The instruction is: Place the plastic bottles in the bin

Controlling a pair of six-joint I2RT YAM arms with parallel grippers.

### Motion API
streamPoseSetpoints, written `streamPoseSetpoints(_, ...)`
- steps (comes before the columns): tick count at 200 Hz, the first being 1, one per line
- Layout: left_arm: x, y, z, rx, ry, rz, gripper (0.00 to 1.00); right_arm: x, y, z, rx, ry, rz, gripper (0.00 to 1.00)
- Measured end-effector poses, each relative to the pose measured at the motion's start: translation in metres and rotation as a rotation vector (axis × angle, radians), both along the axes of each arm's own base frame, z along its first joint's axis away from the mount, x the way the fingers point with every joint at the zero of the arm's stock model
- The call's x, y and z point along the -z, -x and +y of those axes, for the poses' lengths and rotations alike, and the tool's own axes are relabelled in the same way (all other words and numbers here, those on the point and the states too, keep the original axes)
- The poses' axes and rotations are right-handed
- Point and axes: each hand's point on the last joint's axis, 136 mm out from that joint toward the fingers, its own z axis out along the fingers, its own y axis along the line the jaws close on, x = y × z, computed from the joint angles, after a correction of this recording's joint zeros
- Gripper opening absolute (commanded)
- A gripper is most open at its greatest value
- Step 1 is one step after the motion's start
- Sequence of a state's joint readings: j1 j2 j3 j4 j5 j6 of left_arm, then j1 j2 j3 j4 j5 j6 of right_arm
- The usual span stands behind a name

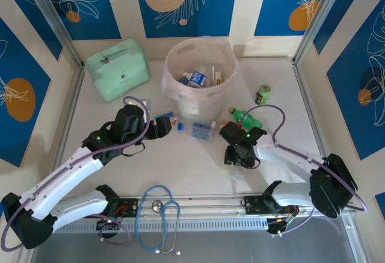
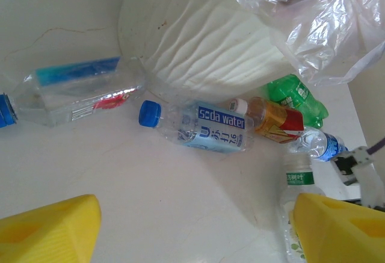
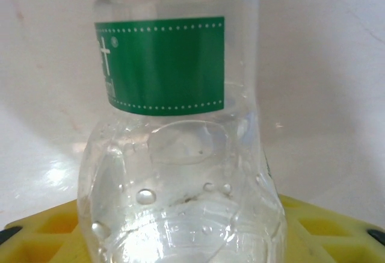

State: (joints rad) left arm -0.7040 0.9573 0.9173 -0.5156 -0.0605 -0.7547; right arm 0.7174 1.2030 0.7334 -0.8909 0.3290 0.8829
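Note:
The cream bin [image 1: 178, 55] with a clear liner stands at the back centre, with several plastic bottles inside it. At its foot lie a blue-and-red labelled clear bottle [image 2: 78, 91], a blue "soda water" bottle [image 2: 207, 127] [image 1: 201, 129], a red-and-yellow bottle [image 2: 274, 118], a green bottle [image 2: 295, 97] [image 1: 245, 117] and a small blue-labelled one [image 2: 322, 145]. My left gripper [image 1: 163, 124] [image 2: 195, 221] hangs open over the blue-and-red labelled bottle, left of the soda bottle. My right gripper [image 1: 236, 156] [image 3: 180, 236] is closing on a clear green-labelled bottle [image 3: 174, 154] [image 2: 299, 182], which lies between its yellow fingers [image 3: 328, 233].
A mint-green zip case [image 1: 117, 67] lies at the back left. A small dark cylinder with a green top [image 1: 263, 94] stands right of the bin. A blue stethoscope [image 1: 161, 215] lies across the near rail. Patterned walls close in the table on three sides.

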Motion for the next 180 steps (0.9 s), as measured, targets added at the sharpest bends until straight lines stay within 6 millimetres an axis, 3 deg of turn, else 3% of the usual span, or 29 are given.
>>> streamPoseSetpoints(25,0.000,-0.001,0.001,-0.003,0.000,0.000,0.84,-0.025,0.000,0.001,-0.002,-0.053,-0.061,0.52)
streamPoseSetpoints(44,0.000,-0.002,0.002,-0.011,0.000,0.000,0.84,-0.058,-0.004,0.004,-0.003,-0.111,-0.129,0.52)
streamPoseSetpoints(66,0.000,-0.004,0.005,-0.030,-0.002,-0.003,0.84,-0.114,-0.012,0.006,-0.004,-0.195,-0.246,0.52)
streamPoseSetpoints(106,-0.005,-0.006,0.012,-0.068,0.011,-0.013,0.85,-0.241,-0.038,0.009,-0.023,-0.345,-0.536,0.53)
streamPoseSetpoints(125,-0.008,-0.006,0.014,-0.078,0.021,-0.019,0.85,-0.289,-0.049,0.011,-0.051,-0.384,-0.642,0.53)
streamPoseSetpoints(155,-0.005,-0.007,0.018,-0.100,0.027,-0.009,0.85,-0.359,-0.088,0.023,-0.091,-0.414,-0.792,0.53)
streamPoseSetpoints(180,-0.001,-0.007,0.023,-0.114,0.020,0.005,0.85,-0.384,-0.131,0.031,-0.108,-0.401,-0.838,0.52)
